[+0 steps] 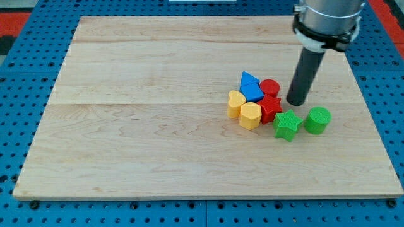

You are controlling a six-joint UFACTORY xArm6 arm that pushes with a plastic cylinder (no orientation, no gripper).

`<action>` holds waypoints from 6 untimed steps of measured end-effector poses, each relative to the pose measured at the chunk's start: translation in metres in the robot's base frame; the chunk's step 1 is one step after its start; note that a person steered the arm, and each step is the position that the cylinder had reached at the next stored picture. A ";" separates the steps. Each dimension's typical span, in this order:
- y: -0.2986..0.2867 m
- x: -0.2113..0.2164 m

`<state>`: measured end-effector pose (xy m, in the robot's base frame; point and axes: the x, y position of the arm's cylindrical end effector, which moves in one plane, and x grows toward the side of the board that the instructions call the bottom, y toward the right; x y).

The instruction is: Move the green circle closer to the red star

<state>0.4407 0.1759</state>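
The green circle (317, 120) stands on the wooden board at the view's right. The red star (271, 108) lies to its left, in a cluster of blocks, with the green star (286, 124) between the two. My tip (297, 102) rests on the board just right of the red star and up-left of the green circle, touching neither as far as I can tell.
The cluster also holds a blue triangle (250, 86), a red circle (270, 87), a yellow heart (235, 103) and a yellow hexagon (250, 116). The wooden board (158, 126) lies on a blue pegboard; its right edge is near the green circle.
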 end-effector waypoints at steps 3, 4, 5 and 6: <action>0.131 0.064; 0.102 0.090; 0.043 0.071; 0.000 0.040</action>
